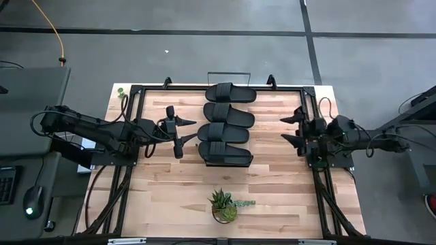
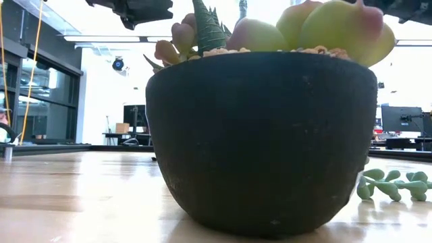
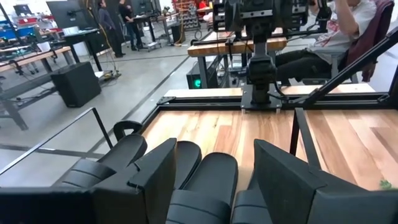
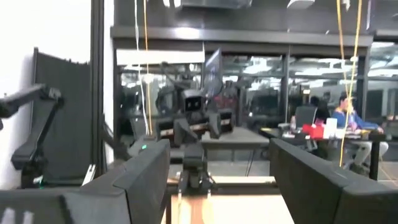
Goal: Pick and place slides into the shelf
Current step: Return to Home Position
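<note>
All four slides [image 1: 228,116] lie side by side on the shelf [image 1: 228,72], so placing seems finished. The left gripper [image 1: 180,133] and right gripper [image 1: 291,129] hang spread and empty.

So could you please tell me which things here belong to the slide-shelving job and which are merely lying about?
Job: four black slides, lined up along the shelf; left gripper and right gripper, fingers open, one on each side of the row.
Lying about: potted succulent, standing apart from the slides; green sprig beside the pot.
</note>
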Robot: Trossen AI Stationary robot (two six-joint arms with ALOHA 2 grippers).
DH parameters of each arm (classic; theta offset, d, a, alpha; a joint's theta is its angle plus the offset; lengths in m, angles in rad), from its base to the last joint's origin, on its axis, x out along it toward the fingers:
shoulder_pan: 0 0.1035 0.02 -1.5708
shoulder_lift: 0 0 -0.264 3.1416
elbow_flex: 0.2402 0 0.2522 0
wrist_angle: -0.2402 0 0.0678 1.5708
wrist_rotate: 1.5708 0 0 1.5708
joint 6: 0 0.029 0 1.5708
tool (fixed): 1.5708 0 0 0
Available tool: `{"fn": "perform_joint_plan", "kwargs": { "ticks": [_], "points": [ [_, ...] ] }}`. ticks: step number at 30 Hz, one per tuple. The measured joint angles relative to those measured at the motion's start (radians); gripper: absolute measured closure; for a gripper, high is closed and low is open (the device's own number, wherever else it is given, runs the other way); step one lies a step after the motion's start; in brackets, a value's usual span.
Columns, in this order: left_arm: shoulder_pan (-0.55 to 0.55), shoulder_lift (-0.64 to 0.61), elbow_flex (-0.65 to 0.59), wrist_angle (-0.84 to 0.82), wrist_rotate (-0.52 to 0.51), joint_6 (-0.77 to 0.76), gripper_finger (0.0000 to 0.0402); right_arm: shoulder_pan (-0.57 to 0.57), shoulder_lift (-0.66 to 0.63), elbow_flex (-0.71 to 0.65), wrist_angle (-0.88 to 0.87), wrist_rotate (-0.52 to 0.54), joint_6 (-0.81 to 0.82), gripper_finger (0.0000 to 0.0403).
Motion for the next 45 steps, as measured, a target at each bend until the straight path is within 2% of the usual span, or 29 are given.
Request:
{"fn": "perform_joint_plan", "kwargs": {
  "ticks": [6, 14, 26, 40, 45],
  "points": [
    [0.001, -0.013, -0.092, 0.152, -0.014, 0.019, 0.0204, -0.007, -0.107, -0.062, 0.0, -0.003, -0.006, 0.0139],
    [0.001, -0.08, -0.159, 0.171, -0.015, 0.026, 0.0204, -0.007, -0.164, -0.149, 0.068, -0.003, -0.026, 0.0139],
    [0.0, -0.212, -0.311, 0.188, -0.017, 0.0, 0.0204, -0.007, -0.166, -0.159, 0.044, 0.051, -0.042, 0.0139],
    [0.001, -0.369, -0.454, 0.221, -0.041, 0.011, 0.0204, -0.007, -0.166, -0.169, 0.037, 0.054, -0.053, 0.0139],
    [0.001, -0.461, -0.482, 0.14, -0.053, 0.005, 0.0204, -0.014, -0.165, -0.214, 0.109, 0.059, -0.06, 0.0139]
  ]
}}
